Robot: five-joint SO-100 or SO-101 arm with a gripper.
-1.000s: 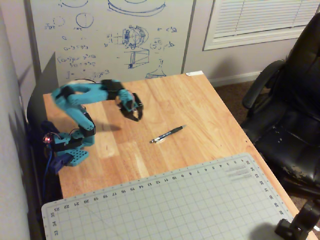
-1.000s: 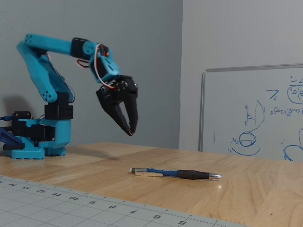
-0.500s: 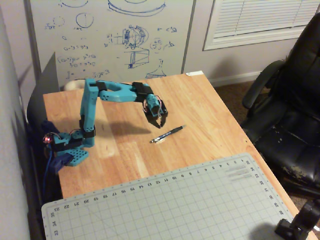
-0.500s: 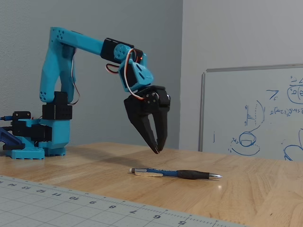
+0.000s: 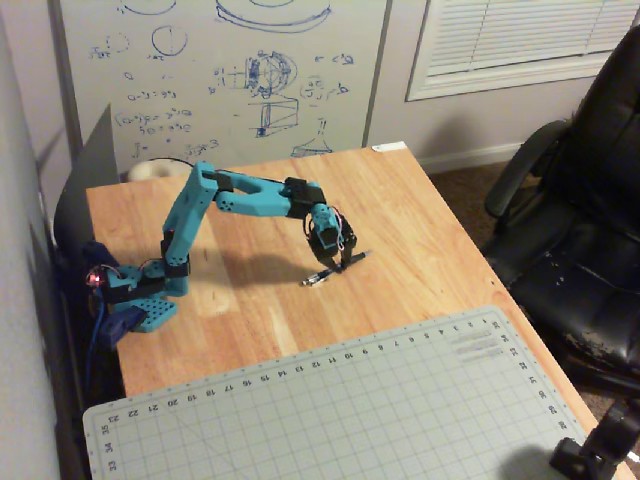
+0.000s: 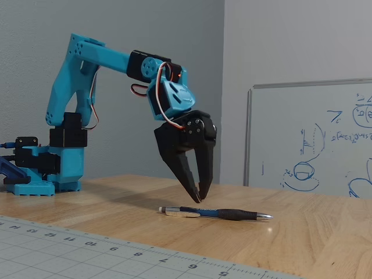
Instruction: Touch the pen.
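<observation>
So the arm has moved out a bit further — it was already reaching over the table, just short of the pen, and now it's stretched toward the middle of the wooden table with the gripper hanging right over the pen.

In the low side-on fixed view the pen lies flat on the wood, center-bottom of the frame, light end pointing left and metal tip pointing right. The gripper's tips sit just above it, roughly over the left half of the barrel. There's a thin sliver of table showing between tips and pen, so I'd say no contact yet.

In the higher fixed view the gripper overlaps the pen near the center of the frame, with the pen running diagonally from lower left to upper right. From that angle you can't tell if it's touching (the black fingers blend into the dark barrel).

Jaws are nearly together, just a narrow gap at the tips, holding nothing.

My read: the reach is basically done and only a short drop remains. The green cutting mat in the lower part of the frame isn't in the way.
</observation>
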